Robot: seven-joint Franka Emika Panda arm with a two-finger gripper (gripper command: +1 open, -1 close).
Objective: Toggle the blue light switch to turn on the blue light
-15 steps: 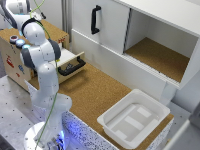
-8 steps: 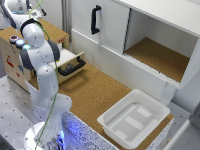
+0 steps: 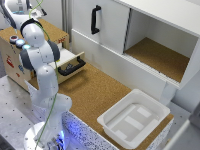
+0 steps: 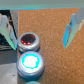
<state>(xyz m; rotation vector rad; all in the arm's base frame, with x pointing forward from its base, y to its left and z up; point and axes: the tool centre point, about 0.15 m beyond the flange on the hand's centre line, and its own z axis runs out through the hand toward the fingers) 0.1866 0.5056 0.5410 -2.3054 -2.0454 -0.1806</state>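
- Beside the wooden box (image 3: 15, 60) at the exterior view's left, the arm (image 3: 42, 75) bends over the box top, where a red button and a blue one show as small dots.
- Just right of the box, a drawer (image 3: 72, 64) with a black handle stands pulled out over the cork surface (image 3: 95, 95).
- Further right of the box, a white tray (image 3: 135, 120) rests near the surface edge, below an open cabinet (image 3: 160, 55).
- Over the box in the wrist view, the gripper (image 4: 41, 31) hangs with its jaws spread wide, nothing between them.
- Between those jaws sits the red button (image 4: 29, 41); touching its rim on the near side is the blue light switch (image 4: 29, 62), which glows cyan.
- Judged by its look, the switch is a stiff, domed push cap set in a metal ring: rigid, light to move, likely slick.
- No grasp seems needed; a straight press on the cap's centre should do, since an off-centre touch could slip onto the red one.
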